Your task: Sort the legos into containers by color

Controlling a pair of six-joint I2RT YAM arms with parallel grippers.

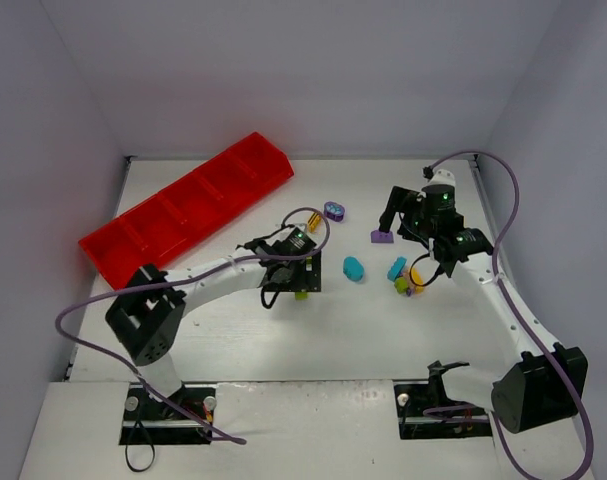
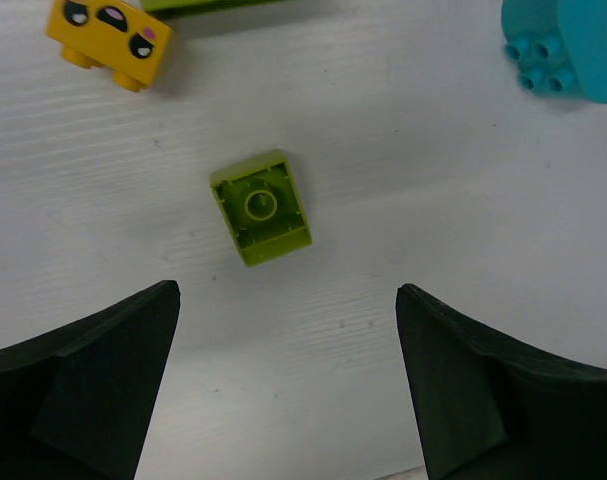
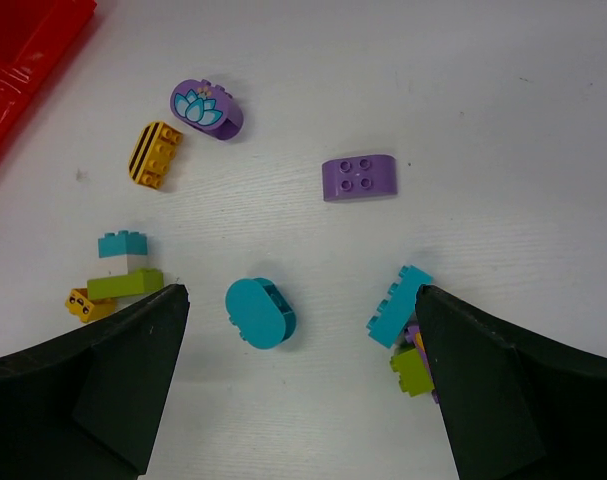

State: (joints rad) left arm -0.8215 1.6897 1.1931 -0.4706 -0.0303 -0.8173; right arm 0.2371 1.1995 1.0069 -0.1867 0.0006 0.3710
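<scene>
White counter (image 1: 333, 330), walled in pale grey, carries the scattered legos (image 1: 354, 268). The red tray (image 1: 198, 200) lies at the far left, well apart from them, and no brick shows in it.

The left hand (image 2: 285, 288) is mostly open and empty over a lime brick (image 2: 261, 205). That brick lies hollow side up, just ahead of the fingertip line and skewed to it. I judge the step to be picking up this brick. To do it well:
- Move forward until the brick sits between the fingers.
- Turn the wrist so the pads meet two flat sides squarely.
- Drop straight down and close low on the walls, keeping clear of the yellow brick (image 2: 110, 38) nearby.

The right hand (image 3: 301, 290) is wide open, holding nothing. It sits to the right of a teal oval (image 3: 260, 312), with a purple brick (image 3: 359, 178) beyond.

From above, the left hand covers most of the lime brick. In the right wrist view one finger cuts off a cluster (image 3: 395, 305) of teal, lime and purple pieces. The other finger hides the foot of a small stack (image 3: 123, 265). A green strip at the top edge of the left wrist view is cut off, and I cannot tell what it belongs to.
</scene>
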